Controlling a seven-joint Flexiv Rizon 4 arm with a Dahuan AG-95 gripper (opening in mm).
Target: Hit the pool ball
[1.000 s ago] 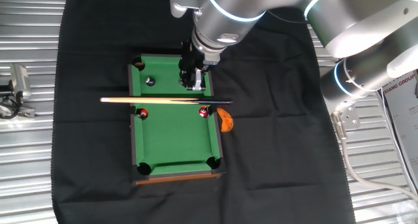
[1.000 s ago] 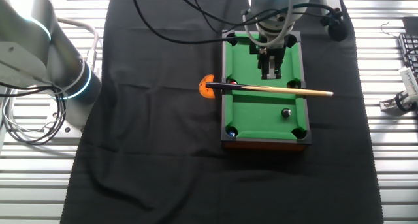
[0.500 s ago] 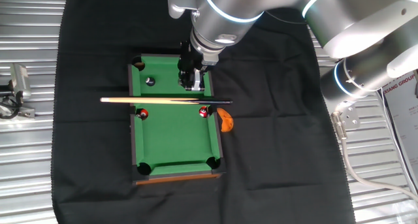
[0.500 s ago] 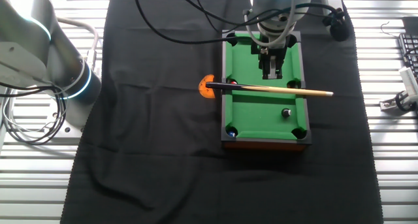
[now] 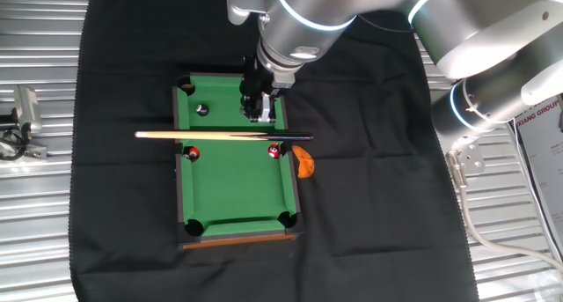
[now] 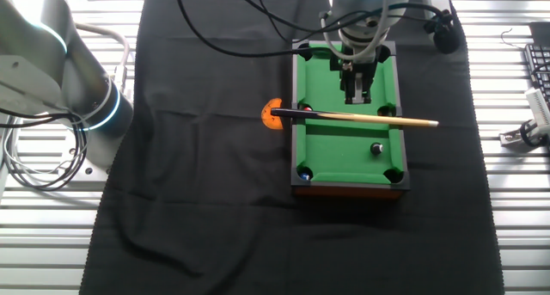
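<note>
The pool ball, tiny and black with a pale spot, lies on the green felt of the miniature pool table near its far left corner; it also shows in the other fixed view. A wooden cue lies across the table's rails, and it shows in the other fixed view too. My gripper points down over the felt just beyond the cue, to the right of the ball. In the other view the gripper has its fingers shut and holds nothing.
Two red balls sit in the side pockets just on the near side of the cue. An orange object lies on the black cloth by the cue's dark end. A dark blue ball sits by a corner pocket.
The gripper has shifted very slightly; the cue and balls have not moved.
</note>
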